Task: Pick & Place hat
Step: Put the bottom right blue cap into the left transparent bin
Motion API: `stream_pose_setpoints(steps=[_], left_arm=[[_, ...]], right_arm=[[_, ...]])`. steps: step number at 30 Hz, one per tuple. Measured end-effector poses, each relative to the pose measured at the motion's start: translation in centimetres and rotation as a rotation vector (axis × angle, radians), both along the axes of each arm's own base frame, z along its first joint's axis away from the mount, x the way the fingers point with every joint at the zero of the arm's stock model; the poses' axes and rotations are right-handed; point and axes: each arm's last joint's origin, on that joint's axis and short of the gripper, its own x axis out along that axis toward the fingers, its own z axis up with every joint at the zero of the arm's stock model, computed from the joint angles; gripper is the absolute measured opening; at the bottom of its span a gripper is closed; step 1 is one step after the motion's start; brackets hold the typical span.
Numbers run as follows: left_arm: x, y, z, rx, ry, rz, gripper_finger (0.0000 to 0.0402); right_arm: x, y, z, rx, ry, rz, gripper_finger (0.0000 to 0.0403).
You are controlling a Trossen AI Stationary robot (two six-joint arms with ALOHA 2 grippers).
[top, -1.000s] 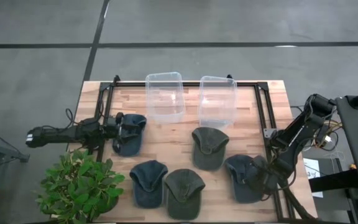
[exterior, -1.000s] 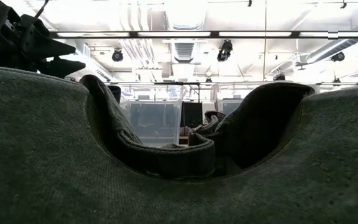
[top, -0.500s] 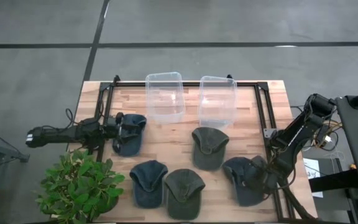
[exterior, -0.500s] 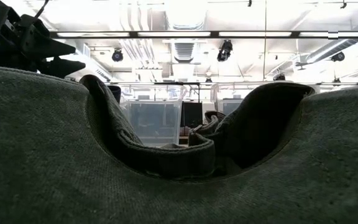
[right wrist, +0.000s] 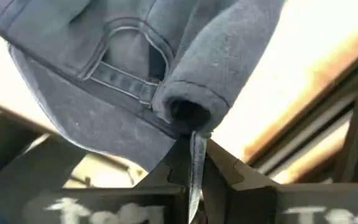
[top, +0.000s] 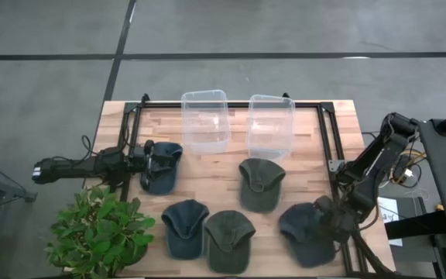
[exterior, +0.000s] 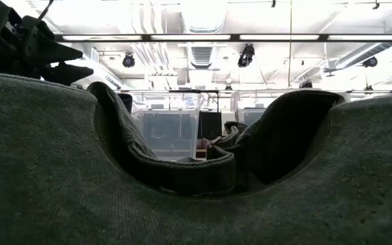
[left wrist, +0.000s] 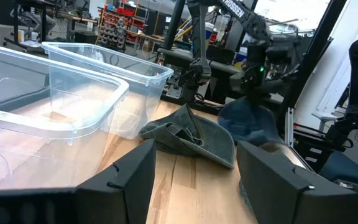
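Observation:
Several hats lie on the wooden table (top: 207, 182). A blue hat (top: 307, 234) sits at the near right, with my right gripper (top: 330, 218) (right wrist: 191, 146) shut on it. A green hat (top: 260, 183) lies mid-table. Another blue hat (top: 184, 227) and a green hat (top: 229, 240) lie by the near edge; that green hat (exterior: 182, 204) fills the low view. My left gripper (top: 147, 159) (left wrist: 197, 165) stands open at the left edge of a third blue hat (top: 163, 167). I cannot tell whether it touches that hat. My right gripper pinches a rolled fold of the blue hat's rim (right wrist: 188, 109) between its two fingers, close to the back strap (right wrist: 120, 81). The fingers come from the table's right side, slanting down. Whether the hat rests on the table or hangs clear, I cannot tell.
Two clear plastic bins (top: 206, 120) (top: 271, 124) stand side by side at the far edge. A potted plant (top: 99, 232) sits at the near left corner. A black frame rail (top: 327, 147) runs along the table's right side, beside my right arm.
My right gripper has taken hold of the blue hat at the near right. That hat has shifted a little toward the near edge and shows rounder and larger from above.

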Motion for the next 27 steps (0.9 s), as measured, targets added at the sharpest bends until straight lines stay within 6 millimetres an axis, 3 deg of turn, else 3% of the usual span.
stream_pose_setpoints(steps=[8,14,21,27], left_arm=[[0.0,0.0,0.0,-0.031,-0.002,0.001,0.0218],[0.0,0.0,0.0,-0.105,-0.007,0.004,0.0218],[0.0,0.0,0.2,-0.176,-0.028,0.006,0.0218],[0.0,0.0,0.6,-0.272,-0.086,0.002,0.0218]], right_arm=[[0.5,-0.2,5.5,-0.032,-0.274,0.114,0.0013],[1.3,-0.6,8.5,-0.245,-0.584,0.186,0.0013],[1.7,-1.6,9.5,-0.592,-0.815,0.148,0.0012],[1.9,-2.2,9.1,-0.782,-0.91,0.1,0.0012]])
